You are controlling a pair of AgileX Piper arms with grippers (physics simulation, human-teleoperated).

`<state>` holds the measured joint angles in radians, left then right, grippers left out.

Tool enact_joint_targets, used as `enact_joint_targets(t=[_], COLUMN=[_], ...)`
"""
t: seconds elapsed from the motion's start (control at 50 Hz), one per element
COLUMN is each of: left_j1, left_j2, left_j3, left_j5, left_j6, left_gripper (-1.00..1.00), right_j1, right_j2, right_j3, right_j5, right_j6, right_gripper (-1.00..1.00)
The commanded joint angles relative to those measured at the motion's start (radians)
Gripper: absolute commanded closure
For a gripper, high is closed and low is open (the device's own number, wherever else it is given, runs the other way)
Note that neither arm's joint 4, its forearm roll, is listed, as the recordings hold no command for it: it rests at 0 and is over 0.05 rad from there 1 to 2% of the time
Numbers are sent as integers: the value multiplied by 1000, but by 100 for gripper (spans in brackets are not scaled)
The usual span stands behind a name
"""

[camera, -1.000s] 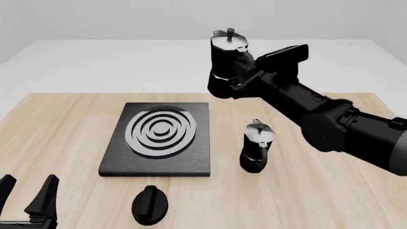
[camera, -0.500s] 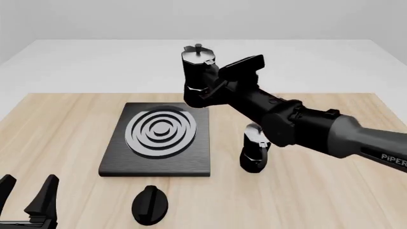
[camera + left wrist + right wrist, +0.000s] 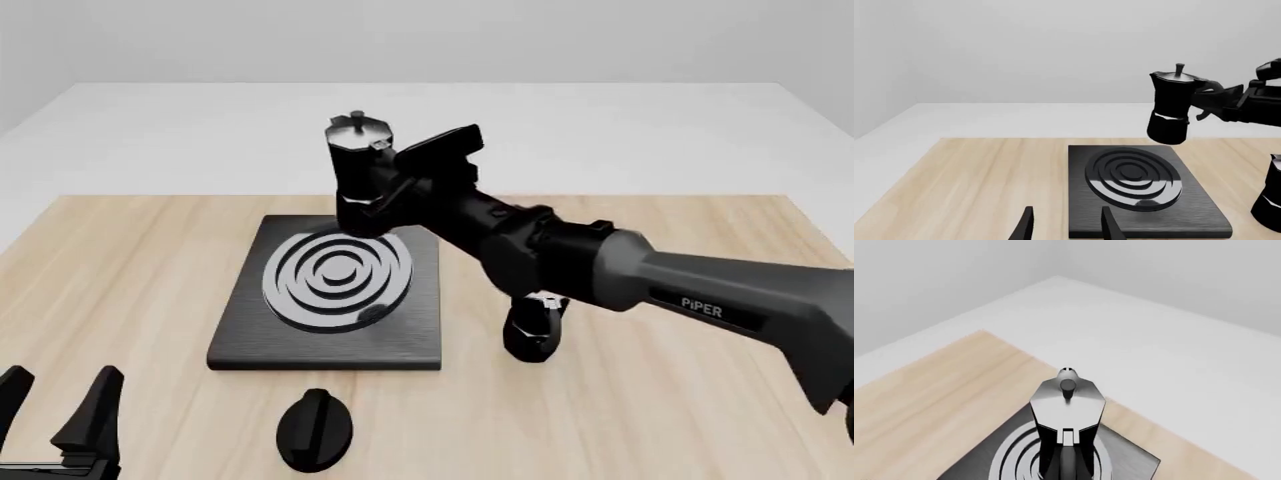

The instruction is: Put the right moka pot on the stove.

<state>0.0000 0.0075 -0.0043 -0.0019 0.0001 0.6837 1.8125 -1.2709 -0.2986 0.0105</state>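
Note:
The right moka pot [image 3: 358, 172], black and faceted with a silver lid and black knob, hangs upright in the air above the far edge of the stove [image 3: 420, 312]. My right gripper [image 3: 390, 192] is shut on its handle side. The left wrist view shows the pot [image 3: 1171, 109] a little above the stove [image 3: 1081, 192], apart from its ring burner. In the right wrist view the pot [image 3: 1067, 407] fills the centre, with the stove [image 3: 1127, 452] below it. My left gripper [image 3: 60, 415] stands open near the table's front left corner, its fingers [image 3: 1026, 226] holding nothing.
The slimmer moka pot [image 3: 537, 328] stands on the table right of the stove, partly hidden behind my right arm, and shows at the edge of the left wrist view [image 3: 1271, 200]. A black oval knob [image 3: 315, 428] lies in front of the stove.
My right arm has carried the moka pot leftward, from beyond the stove's right side to above its far edge. The left gripper has not moved.

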Motion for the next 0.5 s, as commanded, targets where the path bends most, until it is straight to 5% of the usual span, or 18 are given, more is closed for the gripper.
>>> enact_joint_targets(t=[0.02,0.5], left_j1=[0,0], left_j2=[0,0], left_j3=[0,0], left_j5=[0,0], left_j6=[0,0], left_gripper=[-100,-100], right_j1=[24,41], right_j2=[55,132], right_j3=[-70,-64], right_j5=[-17,-76], right_j6=[26,88], right_gripper=[100,100])
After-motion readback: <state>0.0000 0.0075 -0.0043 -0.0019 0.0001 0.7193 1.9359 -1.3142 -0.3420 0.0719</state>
